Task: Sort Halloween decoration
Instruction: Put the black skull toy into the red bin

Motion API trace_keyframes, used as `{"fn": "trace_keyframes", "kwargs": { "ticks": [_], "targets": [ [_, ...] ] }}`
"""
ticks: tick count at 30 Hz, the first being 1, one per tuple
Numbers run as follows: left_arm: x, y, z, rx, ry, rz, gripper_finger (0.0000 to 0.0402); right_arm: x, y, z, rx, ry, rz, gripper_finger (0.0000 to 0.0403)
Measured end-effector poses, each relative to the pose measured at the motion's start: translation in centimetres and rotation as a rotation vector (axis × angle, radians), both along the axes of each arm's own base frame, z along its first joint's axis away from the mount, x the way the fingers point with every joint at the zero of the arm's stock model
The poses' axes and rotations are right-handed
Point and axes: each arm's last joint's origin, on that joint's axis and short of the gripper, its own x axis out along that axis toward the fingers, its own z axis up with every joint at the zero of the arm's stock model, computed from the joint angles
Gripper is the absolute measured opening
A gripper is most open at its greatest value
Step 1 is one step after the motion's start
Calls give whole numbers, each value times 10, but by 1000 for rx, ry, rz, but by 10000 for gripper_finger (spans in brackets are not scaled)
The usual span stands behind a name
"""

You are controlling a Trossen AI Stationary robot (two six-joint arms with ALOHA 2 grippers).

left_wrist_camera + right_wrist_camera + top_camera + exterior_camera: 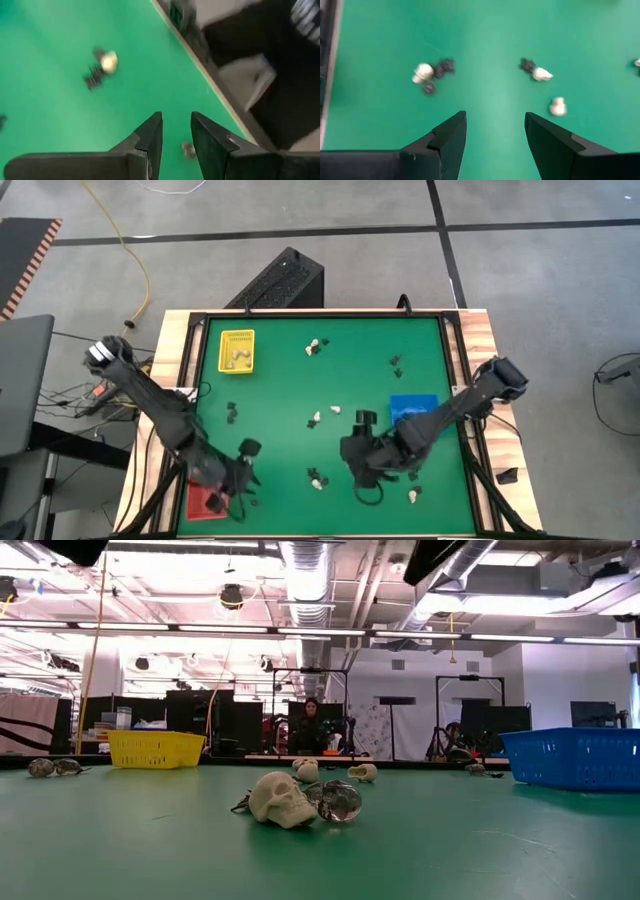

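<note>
Ceiling strip lights (330,633) glare white across the low view, washing out the upper room while the skull (281,799) stands sharp and the far trinkets soften. The high view is evenly lit, with soft short shadows under the arms on the green mat (300,390). The left wrist view is smeared by motion blur; the right wrist view is mildly soft, its trinkets (540,74) fuzzy

1. I see a yellow tray (238,351) at the green table's (300,390) far left.
2. A blue tray (409,404) sits toward the right side.
3. A red tray (203,503) lies at the near left corner.
4. A person (311,725) sits in the room behind.
</note>
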Motion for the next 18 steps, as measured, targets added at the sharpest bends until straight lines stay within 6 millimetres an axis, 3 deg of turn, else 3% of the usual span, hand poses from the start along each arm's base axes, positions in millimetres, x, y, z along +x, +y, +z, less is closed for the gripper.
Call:
{"fn": "trace_keyframes", "kwargs": {
  "ticks": [3, 8, 18],
  "targets": [
    [8, -15, -25, 41, 99, -9, 92, -8, 12, -19, 37, -42, 5, 232],
    [18, -23, -55, 64, 211, 65, 93, -16, 24, -35, 74, -54, 6, 232],
    [17, -32, -64, 29, 262, 28, 158, -16, 32, -43, 75, -45, 15, 232]
  ]
}}
